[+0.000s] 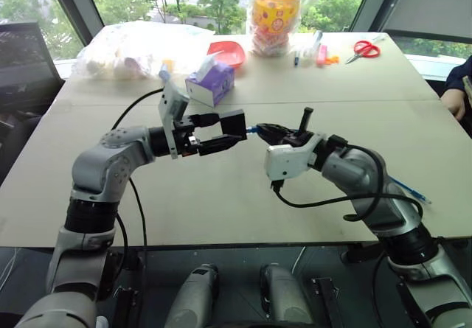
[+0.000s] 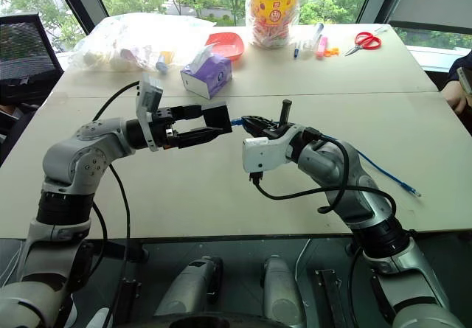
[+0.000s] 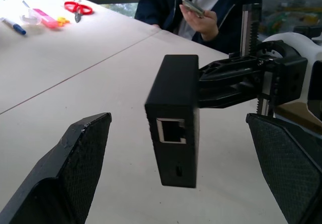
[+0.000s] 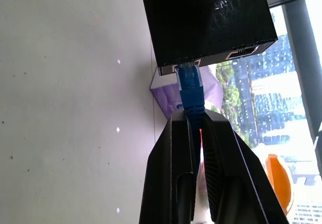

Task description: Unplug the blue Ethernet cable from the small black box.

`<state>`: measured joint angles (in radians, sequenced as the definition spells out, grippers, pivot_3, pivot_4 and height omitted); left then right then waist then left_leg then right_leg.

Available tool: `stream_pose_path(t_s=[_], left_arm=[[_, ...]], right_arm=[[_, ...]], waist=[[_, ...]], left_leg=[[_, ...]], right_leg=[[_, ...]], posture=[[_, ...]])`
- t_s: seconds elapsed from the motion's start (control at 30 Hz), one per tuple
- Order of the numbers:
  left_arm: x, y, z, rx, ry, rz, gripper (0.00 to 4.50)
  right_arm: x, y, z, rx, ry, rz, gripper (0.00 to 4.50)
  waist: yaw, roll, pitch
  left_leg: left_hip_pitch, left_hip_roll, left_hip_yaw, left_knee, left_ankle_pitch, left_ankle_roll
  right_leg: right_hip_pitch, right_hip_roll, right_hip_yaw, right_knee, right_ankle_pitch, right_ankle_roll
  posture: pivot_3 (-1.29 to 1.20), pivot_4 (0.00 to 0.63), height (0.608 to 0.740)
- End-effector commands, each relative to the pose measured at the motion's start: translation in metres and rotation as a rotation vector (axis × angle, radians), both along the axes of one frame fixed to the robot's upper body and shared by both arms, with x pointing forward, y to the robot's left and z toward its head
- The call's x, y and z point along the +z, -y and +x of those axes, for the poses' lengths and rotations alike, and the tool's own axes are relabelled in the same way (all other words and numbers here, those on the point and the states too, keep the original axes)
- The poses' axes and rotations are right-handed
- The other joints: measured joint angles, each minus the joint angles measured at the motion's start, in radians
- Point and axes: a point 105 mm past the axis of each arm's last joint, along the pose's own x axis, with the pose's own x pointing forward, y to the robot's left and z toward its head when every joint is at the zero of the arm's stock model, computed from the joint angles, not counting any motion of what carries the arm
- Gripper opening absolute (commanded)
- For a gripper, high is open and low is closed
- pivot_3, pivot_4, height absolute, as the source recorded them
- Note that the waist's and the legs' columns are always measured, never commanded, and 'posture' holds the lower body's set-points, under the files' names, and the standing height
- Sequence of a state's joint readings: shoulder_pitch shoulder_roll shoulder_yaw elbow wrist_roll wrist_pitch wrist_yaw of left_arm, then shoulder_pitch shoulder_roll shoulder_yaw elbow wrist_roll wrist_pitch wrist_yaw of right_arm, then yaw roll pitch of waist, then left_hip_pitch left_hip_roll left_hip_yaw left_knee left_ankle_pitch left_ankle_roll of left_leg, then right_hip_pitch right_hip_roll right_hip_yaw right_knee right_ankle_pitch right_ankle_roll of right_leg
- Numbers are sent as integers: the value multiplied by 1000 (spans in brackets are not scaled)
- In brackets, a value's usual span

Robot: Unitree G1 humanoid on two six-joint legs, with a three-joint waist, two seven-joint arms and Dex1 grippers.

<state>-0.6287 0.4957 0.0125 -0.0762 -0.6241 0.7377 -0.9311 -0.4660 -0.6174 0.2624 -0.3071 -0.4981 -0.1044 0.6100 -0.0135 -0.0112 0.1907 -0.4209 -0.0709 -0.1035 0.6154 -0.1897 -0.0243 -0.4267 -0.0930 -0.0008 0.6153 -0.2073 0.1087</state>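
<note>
Cable [image 4: 191,88] is being pinched just behind its plug by the right claw [image 4: 195,114], whose fingers are being pressed together on the blue boot. The plug itself is being kept seated in a port on the edge of the box [image 4: 206,17]. The rest of the cord is being trailed back along the right arm and over the table [image 1: 221,210] to the robot's right.

Box and plug are being carried in the air above the table, between the two claws. The left claw [image 3: 178,118] is being held spread around the box. In the left wrist view one finger [image 3: 80,153] is being shown on each side of it with a gap on both sides, so the box is not yet being gripped from that side. It appears to be hanging from the plug alone.

The coming move is being decided by one line. The plug's long axis is being kept roughly level, running straight out of the box's edge and into the right claw, away from the left one. A pull is therefore being called for along that line, toward the robot's right. The box's flat faces would first have to be clamped by the left claw, which is the nearer one to it; otherwise the box is likely to be dragged along with the plug. Whether the plug's latch is being pressed cannot be told.
</note>
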Motion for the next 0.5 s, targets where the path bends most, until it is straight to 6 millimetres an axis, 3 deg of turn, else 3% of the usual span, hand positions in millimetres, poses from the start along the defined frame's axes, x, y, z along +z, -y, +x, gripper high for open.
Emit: stream_pose_path(t_s=[0.03, 0.2, 0.23, 0.33, 0.43, 0.5], left_arm=[[10, 5, -4, -41, 26, -24, 2815], [10, 7, -6, -56, 22, -32, 663], [10, 6, -6, -57, 22, -32, 498], [11, 6, -5, -57, 21, -32, 513], [8, 4, -4, -49, 14, 0, 513], [7, 1, -4, -59, 5, 21, 513]], right_arm=[[14, -4, -9, 39, 49, 16, 0], [14, -3, -8, 34, 42, 19, 0], [14, -2, -7, 30, 39, 20, 0], [14, 0, -5, 20, 16, 30, 0], [9, 7, 0, -12, -138, 104, 0], [5, 12, 1, -14, -325, 157, 836]], waist=[[0, 0, 0], [1, 0, 0], [1, 0, 0], [1, 0, 0], [1, 0, 0], [0, 0, 0]], left_leg=[[0, 0, 0, 0, 0, 0], [0, 0, 0, 0, 0, 0], [0, 0, 0, 0, 0, 0], [0, 0, 0, 0, 0, 0], [0, 0, 0, 0, 0, 0], [0, 0, 0, 0, 0, 0]], right_leg=[[0, 0, 0, 0, 0, 0], [0, 0, 0, 0, 0, 0], [0, 0, 0, 0, 0, 0], [0, 0, 0, 0, 0, 0], [0, 0, 0, 0, 0, 0], [0, 0, 0, 0, 0, 0]], posture=[[0, 150, 740], [0, 150, 740], [0, 150, 740], [0, 150, 740], [0, 150, 740], [0, 150, 740]])
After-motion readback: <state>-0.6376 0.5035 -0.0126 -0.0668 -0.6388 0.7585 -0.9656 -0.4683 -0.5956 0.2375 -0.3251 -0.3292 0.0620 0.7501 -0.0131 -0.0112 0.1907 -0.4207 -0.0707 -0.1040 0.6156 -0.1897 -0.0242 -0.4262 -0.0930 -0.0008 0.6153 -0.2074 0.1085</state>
